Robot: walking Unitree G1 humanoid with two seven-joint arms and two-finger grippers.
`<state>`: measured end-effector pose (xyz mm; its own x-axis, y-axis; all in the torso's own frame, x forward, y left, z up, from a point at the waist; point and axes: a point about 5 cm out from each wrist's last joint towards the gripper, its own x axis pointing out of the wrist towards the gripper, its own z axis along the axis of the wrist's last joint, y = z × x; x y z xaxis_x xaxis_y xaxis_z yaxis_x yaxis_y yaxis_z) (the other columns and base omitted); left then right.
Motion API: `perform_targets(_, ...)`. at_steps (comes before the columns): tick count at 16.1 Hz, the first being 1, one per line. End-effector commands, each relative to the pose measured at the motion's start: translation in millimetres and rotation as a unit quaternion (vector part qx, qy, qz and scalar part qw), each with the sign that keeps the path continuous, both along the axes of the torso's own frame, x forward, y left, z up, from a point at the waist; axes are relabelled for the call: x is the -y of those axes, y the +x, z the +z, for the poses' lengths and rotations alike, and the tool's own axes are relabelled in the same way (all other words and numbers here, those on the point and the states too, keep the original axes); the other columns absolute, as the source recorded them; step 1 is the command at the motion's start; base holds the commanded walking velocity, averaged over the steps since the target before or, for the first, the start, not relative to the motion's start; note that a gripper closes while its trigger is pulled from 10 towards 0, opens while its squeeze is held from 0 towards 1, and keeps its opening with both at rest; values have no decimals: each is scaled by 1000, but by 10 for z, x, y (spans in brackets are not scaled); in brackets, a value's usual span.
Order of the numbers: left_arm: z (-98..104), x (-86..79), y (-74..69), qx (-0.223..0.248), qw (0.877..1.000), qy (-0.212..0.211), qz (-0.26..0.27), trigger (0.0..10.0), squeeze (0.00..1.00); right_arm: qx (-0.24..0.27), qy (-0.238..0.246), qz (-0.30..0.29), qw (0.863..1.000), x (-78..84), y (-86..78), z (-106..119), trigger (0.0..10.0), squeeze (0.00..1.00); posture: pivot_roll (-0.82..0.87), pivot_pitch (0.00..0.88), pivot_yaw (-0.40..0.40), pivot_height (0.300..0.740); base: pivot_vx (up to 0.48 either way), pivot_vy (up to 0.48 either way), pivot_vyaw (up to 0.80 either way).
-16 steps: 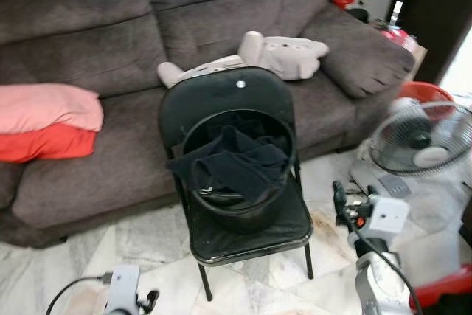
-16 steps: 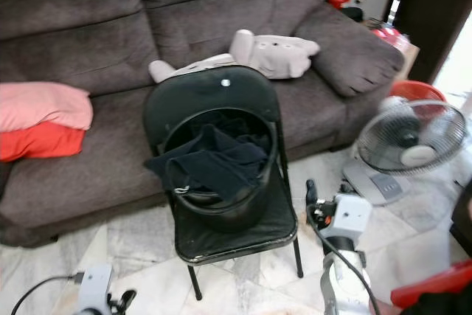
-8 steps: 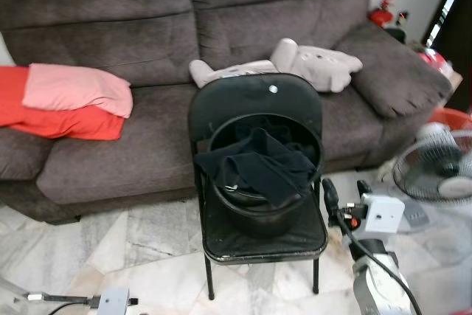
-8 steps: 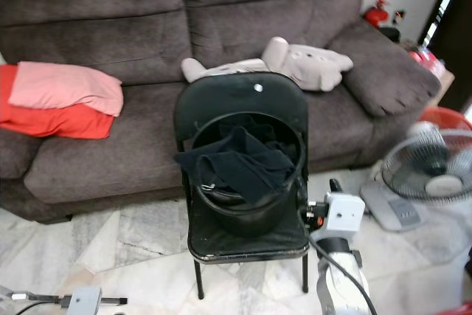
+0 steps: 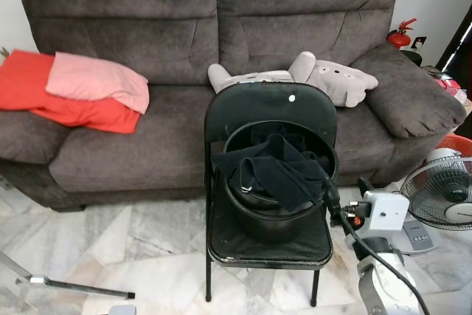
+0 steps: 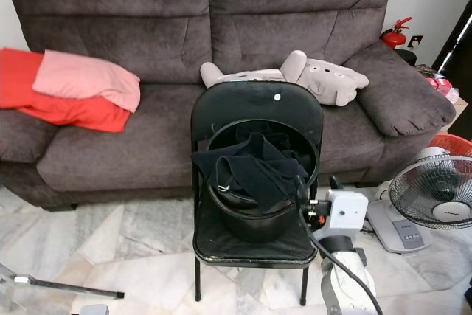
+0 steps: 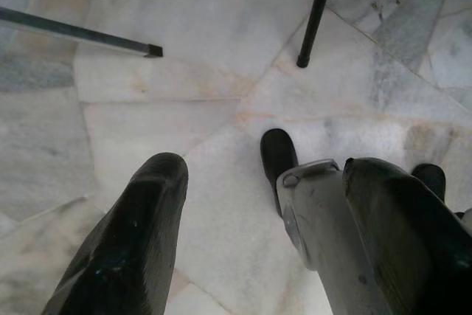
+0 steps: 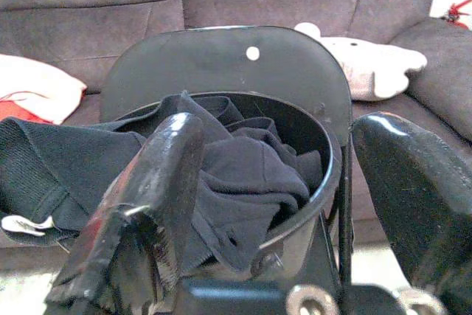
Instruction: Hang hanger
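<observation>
Chair: before the sofa.
Bucket: on the chair seat.
Clothes: in the bucket, draped over its rim.
Plush toy: on the sofa, behind the chair.
Fan: right of the chair.

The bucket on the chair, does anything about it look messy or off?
Yes. The black bucket sits on the folding chair, and dark clothes spill over its near rim instead of lying fully inside. The right gripper is open, close in front of it.
</observation>
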<state>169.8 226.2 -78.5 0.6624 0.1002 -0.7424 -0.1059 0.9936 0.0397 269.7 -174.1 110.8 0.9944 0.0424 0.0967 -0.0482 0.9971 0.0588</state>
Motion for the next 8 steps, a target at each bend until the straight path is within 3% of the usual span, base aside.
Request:
perform_targets(1,-13,-22,-37,-4,1000,-5,13,10000,0,4,-5,5,1000,-20,18,54,10000,0,-190,163,-16,740,251,0,0)
perform_targets(5,-28,-5,-66,-8,1000,-5,3,10000,0,8,-7,8,1000,-59,1,87,10000,0,-194,203,-1,740,291,0,0)
perform_targets(8,-35,-10,-82,-11,1000,-4,6,10000,0,13,-15,23,1000,-110,11,113,10000,0,-186,208,1,740,303,0,729)
